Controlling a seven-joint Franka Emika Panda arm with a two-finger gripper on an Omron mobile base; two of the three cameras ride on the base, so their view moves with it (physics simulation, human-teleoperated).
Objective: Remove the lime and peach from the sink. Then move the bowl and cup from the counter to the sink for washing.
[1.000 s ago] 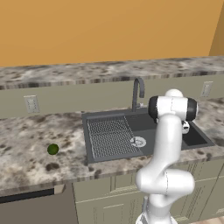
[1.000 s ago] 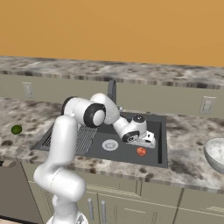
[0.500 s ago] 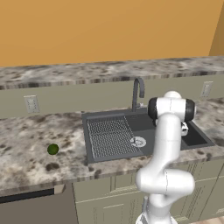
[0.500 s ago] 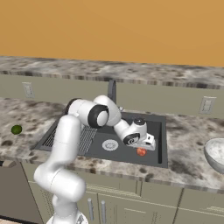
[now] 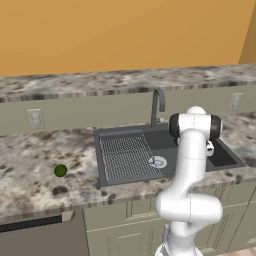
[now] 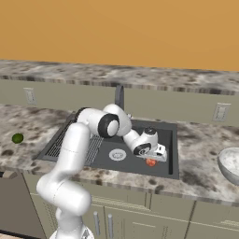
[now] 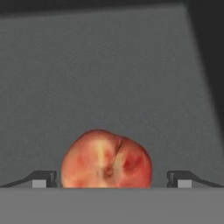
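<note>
Both fingertips (image 7: 43, 179) are seen spread wide either side of the peach (image 7: 106, 159), jaws open, nothing gripped. Peach rests on the sink (image 6: 170, 140) floor. Lime (image 5: 60, 170) sits on the worktop (image 5: 30, 165), well left of the sink.

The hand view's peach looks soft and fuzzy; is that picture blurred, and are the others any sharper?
Hand view: the peach is close and soft-edged, on an evenly lit grey sink floor without glare. Right base view: sharper, the peach tiny. Left base view: a faint shadow beside the lime.
</note>
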